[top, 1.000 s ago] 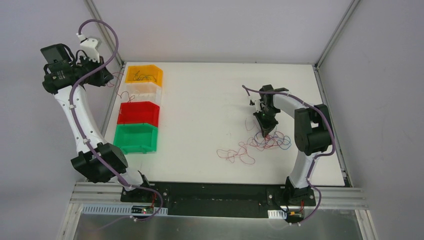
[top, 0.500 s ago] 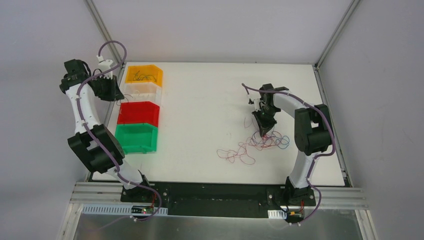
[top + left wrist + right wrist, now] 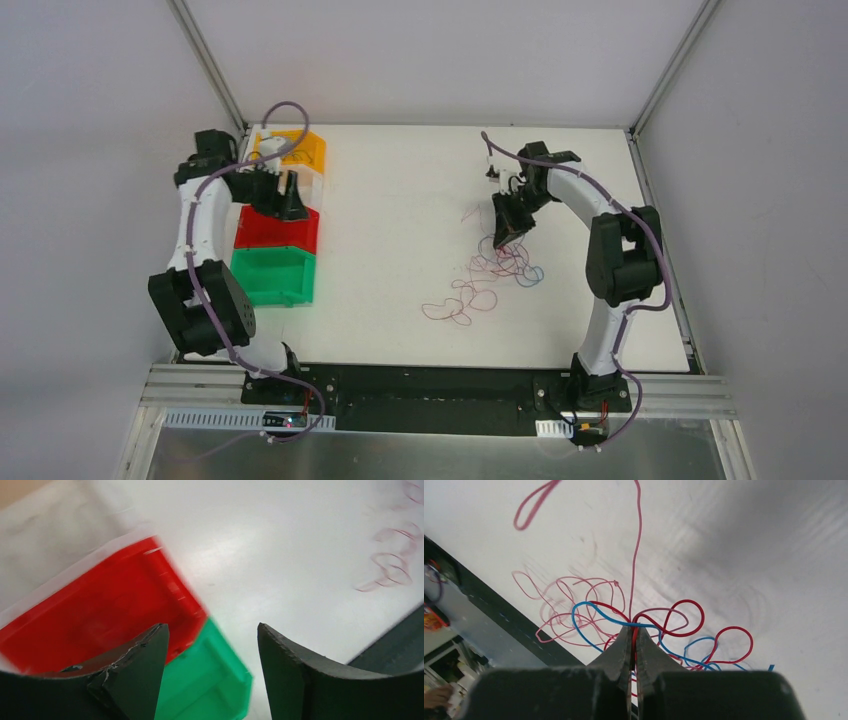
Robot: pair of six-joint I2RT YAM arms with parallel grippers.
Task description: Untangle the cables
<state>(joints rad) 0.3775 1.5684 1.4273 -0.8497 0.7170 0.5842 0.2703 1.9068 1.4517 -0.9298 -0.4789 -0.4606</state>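
The cables (image 3: 505,266) are thin red, blue and pink wires in a loose tangle right of the table's middle. More pink loops (image 3: 458,300) trail toward the near edge. My right gripper (image 3: 503,238) is above the tangle's far end, shut on a red strand (image 3: 635,630); blue and red loops (image 3: 684,620) hang from its tips and a pink strand (image 3: 636,545) runs away from them. My left gripper (image 3: 291,203) hovers over the row of bins, open with nothing between its fingers (image 3: 211,627). Blurred pink cable loops (image 3: 392,570) show at the far right of the left wrist view.
Four bins stand in a row at the table's left edge: orange (image 3: 304,151) with wires inside, clear (image 3: 312,181), red (image 3: 272,230) and green (image 3: 270,277). The red bin (image 3: 100,605) and green bin (image 3: 210,680) lie under the left gripper.
The left arm swung in from beyond the table's left edge to above the bins and its gripper opened. The right gripper moved toward the far side, dragging the tangle with it.
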